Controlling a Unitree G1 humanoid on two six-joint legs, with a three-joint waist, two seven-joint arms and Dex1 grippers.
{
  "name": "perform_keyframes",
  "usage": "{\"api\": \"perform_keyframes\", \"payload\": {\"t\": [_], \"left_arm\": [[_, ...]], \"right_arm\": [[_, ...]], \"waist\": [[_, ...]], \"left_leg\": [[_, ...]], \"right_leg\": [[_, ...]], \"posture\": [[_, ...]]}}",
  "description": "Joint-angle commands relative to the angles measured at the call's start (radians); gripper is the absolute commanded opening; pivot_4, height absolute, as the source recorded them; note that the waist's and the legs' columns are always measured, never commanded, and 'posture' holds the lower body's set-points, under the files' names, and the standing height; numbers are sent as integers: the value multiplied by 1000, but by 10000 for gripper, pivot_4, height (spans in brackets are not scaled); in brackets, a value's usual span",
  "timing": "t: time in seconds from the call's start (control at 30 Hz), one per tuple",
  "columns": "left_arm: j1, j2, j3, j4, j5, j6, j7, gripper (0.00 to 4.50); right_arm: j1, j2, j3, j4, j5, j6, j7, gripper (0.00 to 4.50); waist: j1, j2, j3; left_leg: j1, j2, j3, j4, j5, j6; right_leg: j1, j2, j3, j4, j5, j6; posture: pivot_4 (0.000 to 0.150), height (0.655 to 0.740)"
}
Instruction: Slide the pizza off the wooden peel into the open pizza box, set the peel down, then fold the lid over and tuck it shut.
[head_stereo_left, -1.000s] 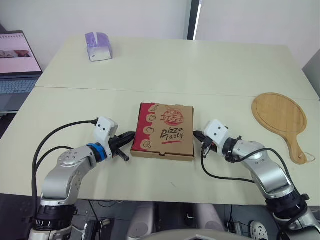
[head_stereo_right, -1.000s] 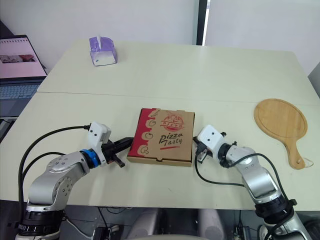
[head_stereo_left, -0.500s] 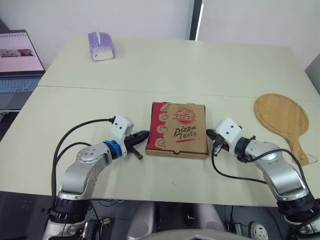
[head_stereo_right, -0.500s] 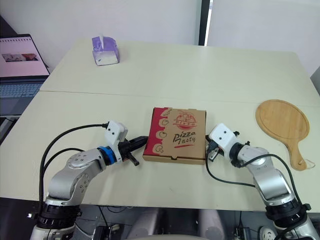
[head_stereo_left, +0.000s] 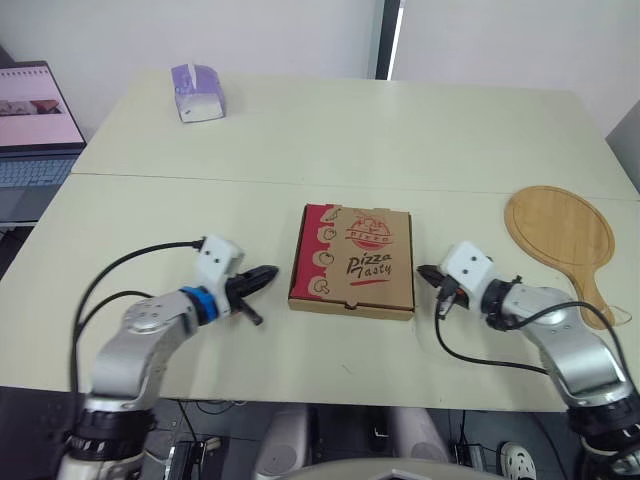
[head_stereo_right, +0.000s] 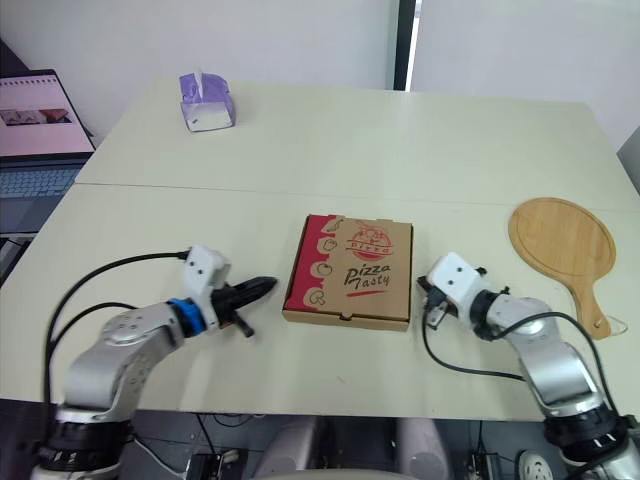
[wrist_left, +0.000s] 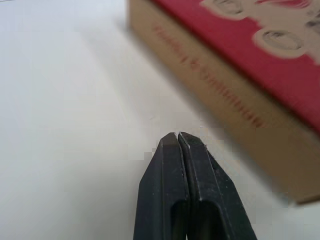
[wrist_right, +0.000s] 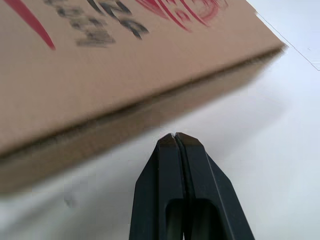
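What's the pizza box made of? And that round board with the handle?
The pizza box looks like cardboard: matte brown sides, folded edges and red printing on the lid. The pizza peel looks like pale wood, smooth and unpainted, with faint grain lines. It might be bamboo, but I can't tell.

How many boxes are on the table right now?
2: the closed pizza box near the front edge, centre; a purple tissue box far back on the left.
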Motion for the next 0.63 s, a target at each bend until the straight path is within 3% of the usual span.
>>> {"api": "perform_keyframes", "payload": {"t": [0.03, 0.2, 0.3, 0.63], "left_arm": [[27, 49, 94, 20, 15, -43, 7, 0], [47, 110, 195, 97, 74, -116, 55, 0], [71, 159, 219, 148, 84, -149, 7, 0], [50, 176, 209, 163, 37, -103, -48, 0]], "right_arm": [[64, -24, -160, -16, 83, -61, 41, 390], [197, -86, -348, 69, 141, -198, 146, 390], [276, -124, -419, 139, 165, -285, 229, 390], [226, -158, -400, 352, 128, -444, 267, 390]], "waist": [[2, 0, 0], [8, 0, 0], [8, 0, 0], [4, 1, 0]], "left_leg": [[0, 0, 0, 0, 0, 0], [0, 0, 0, 0, 0, 0], [1, 0, 0, 0, 0, 1], [2, 1, 1, -1, -1, 1]], "right_leg": [[0, 0, 0, 0, 0, 0], [1, 0, -1, -1, 0, 0], [3, 0, 0, -2, 0, 0], [3, 0, 0, -2, 0, 0]], "posture": [[1500, 7251], [1500, 7251], [1500, 7251], [1500, 7251]]}}
